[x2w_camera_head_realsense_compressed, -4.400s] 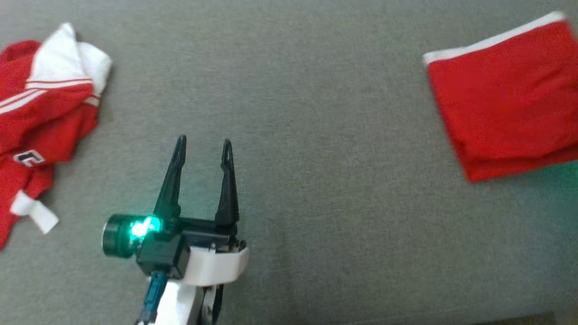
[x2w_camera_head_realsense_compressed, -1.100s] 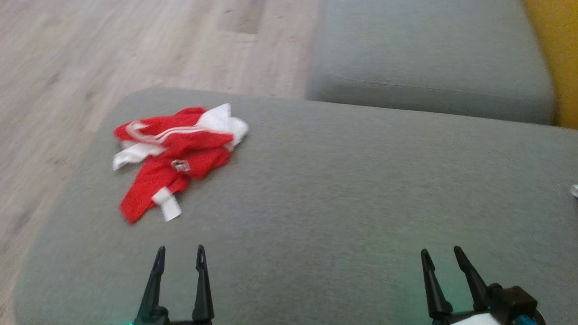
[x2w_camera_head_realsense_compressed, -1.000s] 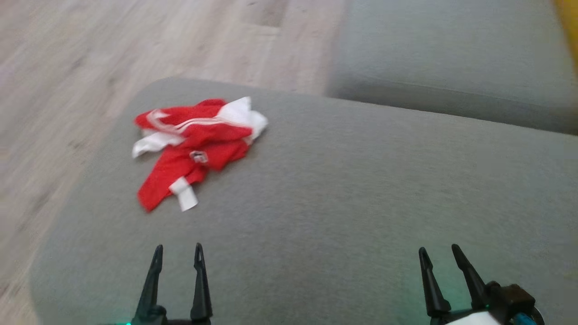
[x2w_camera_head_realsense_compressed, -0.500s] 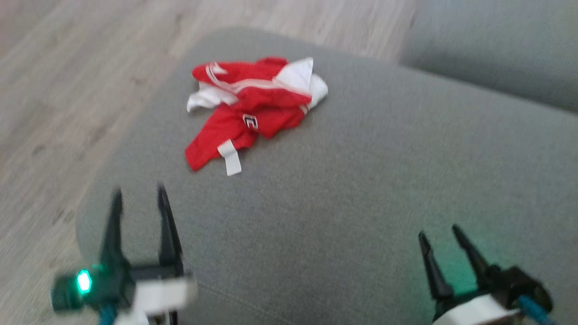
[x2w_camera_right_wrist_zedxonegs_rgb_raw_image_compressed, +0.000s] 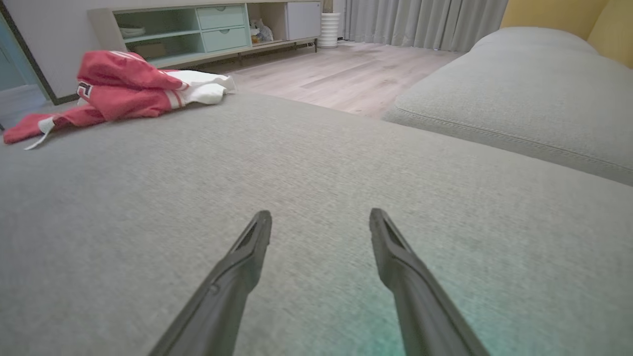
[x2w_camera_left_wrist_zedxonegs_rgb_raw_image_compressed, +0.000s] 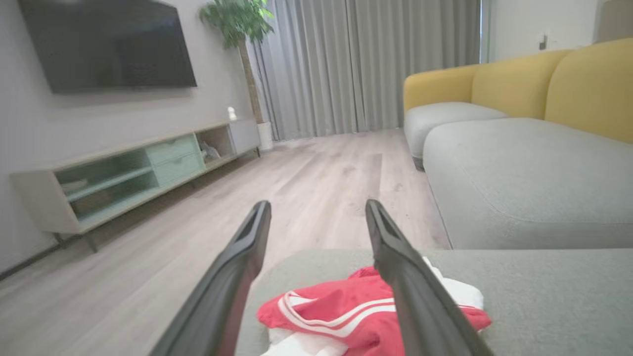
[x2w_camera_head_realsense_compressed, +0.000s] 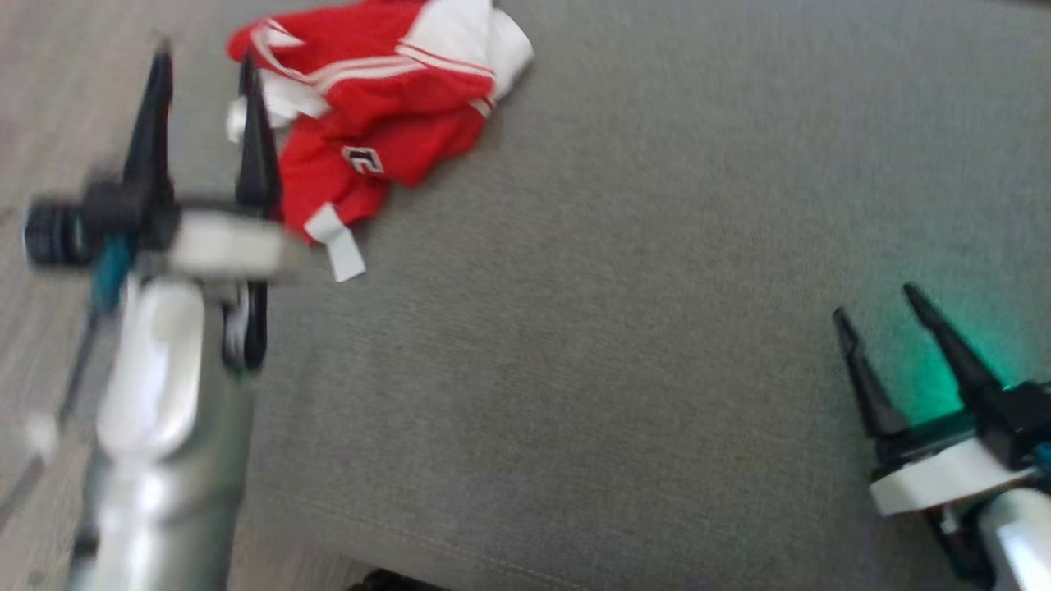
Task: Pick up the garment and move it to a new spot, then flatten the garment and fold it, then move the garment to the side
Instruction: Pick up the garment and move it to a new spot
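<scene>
Red garment (x2w_camera_head_realsense_compressed: 386,107) crumpled on the grey sofa cushion (x2w_camera_head_realsense_compressed: 616,328), ungrasped.
Jaws apart on both: left pincer (x2w_camera_head_realsense_compressed: 204,61) should drop onto a bunched fold and close firmly; right pincer (x2w_camera_head_realsense_compressed: 872,304) idle.

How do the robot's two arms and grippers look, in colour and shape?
The left gripper and the right gripper each have two long, black, pointed fingers. Behind them sits a white collar, then a pale silvery forearm. A teal cable runs beside the left wrist.
</scene>
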Available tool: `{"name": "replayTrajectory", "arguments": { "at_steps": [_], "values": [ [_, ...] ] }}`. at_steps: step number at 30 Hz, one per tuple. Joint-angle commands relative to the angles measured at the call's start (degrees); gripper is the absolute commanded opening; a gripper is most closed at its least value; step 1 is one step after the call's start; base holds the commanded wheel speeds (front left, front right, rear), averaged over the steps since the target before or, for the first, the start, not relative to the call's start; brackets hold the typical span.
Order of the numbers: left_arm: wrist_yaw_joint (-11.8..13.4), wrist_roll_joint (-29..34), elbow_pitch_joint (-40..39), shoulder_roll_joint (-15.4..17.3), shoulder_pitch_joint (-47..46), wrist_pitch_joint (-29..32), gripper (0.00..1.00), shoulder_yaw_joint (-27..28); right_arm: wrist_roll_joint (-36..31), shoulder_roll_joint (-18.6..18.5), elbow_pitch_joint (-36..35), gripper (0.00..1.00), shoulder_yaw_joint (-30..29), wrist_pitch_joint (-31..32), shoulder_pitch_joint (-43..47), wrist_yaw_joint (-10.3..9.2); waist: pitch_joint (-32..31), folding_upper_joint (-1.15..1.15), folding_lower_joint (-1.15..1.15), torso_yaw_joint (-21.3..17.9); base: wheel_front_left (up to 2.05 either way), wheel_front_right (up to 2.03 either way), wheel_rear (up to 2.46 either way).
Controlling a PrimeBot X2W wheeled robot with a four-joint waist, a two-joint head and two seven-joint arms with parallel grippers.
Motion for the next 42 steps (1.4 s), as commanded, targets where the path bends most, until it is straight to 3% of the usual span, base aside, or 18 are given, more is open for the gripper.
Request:
{"name": "replayTrajectory", "arguments": {
  "at_steps": [1,5,8,16,17,18,23,29,36,42],
  "values": [
    [-1.3,-1.1,2.6,1.6,-6.5,1.8,1.0,1.6,-0.6,-2.5,-2.7,1.0,0.4,-0.6,-1.1,-0.04,5.3,0.0,-0.02,-2.5,0.0,0.0,0.0],
    [-2.7,-2.3,13.9,1.2,-15.8,6.0,1.0,0.9,-0.9,-5.6,-4.5,1.0,-0.5,-0.6,-1.7,-0.04,9.1,0.0,-0.02,-3.2,0.0,0.0,0.0],
    [-1.7,-1.9,21.0,0.8,-20.2,8.1,1.0,0.4,-0.8,-7.7,-6.0,1.0,-0.9,-0.6,-1.9,-0.04,11.6,0.0,-0.02,-3.8,0.0,0.0,0.0],
    [-1.4,-3.5,32.3,-0.9,-24.0,6.8,1.0,0.3,-0.3,-10.5,-9.1,1.0,-3.8,-0.6,-2.2,-0.04,16.4,0.0,-0.02,-5.2,0.0,0.0,0.0],
    [-1.6,-3.8,33.2,-1.1,-24.5,5.9,0.75,0.4,-0.3,-10.5,-9.5,1.0,-4.1,-0.6,-2.2,-0.04,17.0,0.0,-0.02,-5.2,0.0,0.0,0.0],
    [-1.8,-4.0,34.0,-1.2,-25.1,5.0,0.0,0.4,-0.4,-10.4,-9.8,1.0,-4.4,-0.6,-2.3,-0.04,17.5,0.0,-0.02,-5.3,0.0,0.0,0.0],
    [-1.1,-3.3,36.8,-0.5,-28.0,-0.6,0.0,-0.2,-0.7,-8.9,-9.6,1.0,-4.3,-0.6,-2.8,-0.04,17.3,0.0,-0.02,-5.7,0.0,0.0,0.0],
    [-0.7,-1.1,34.2,3.4,-29.0,-3.4,0.0,-1.2,-0.6,-4.2,-7.6,1.0,-1.2,-0.6,-5.2,-0.04,9.5,0.0,-0.02,-9.4,0.0,0.0,0.0],
    [-3.1,1.8,22.3,7.2,-28.9,-3.6,0.0,-4.4,0.7,2.5,-4.4,1.0,1.3,-0.6,-5.6,-0.04,-2.5,0.0,-0.02,-16.3,0.0,0.0,0.0],
    [-5.3,1.9,9.5,7.8,-27.9,0.0,0.0,-7.5,0.8,6.9,-2.7,1.0,3.4,-0.6,-4.2,-0.04,-12.0,0.0,-0.02,-23.6,0.0,0.0,0.0]
  ]
}}
